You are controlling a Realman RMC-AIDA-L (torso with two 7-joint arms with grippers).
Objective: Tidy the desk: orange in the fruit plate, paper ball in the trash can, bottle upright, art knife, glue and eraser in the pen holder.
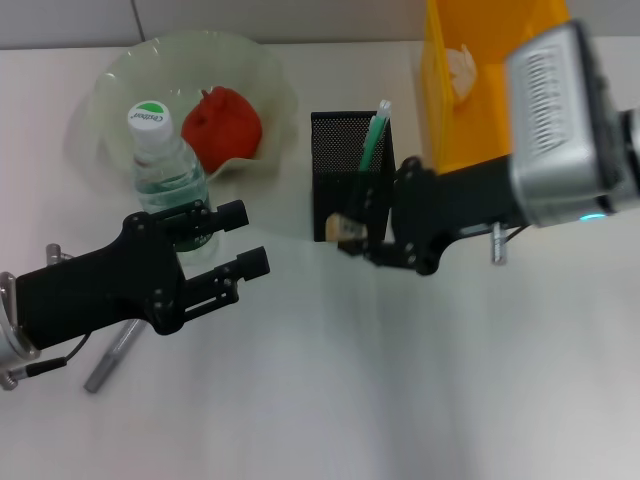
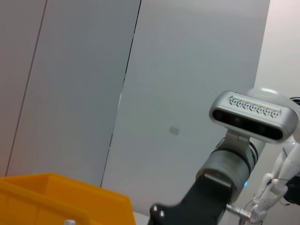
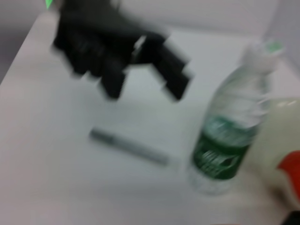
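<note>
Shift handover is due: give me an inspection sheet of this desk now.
Surface: white desk, mostly bare in front.
Job's things: orange in the fruit plate; bottle upright beside the plate; paper ball in the yellow trash can; green-capped item in the mesh pen holder; grey art knife lying on the desk.
Clutter: nothing seen.
Grippers: left claw open, beside the bottle; right claw holds a small pale item, probably the eraser, by the pen holder's front.
Cables: thin lead at the left wrist.
Surroundings: grey wall panels.
</note>
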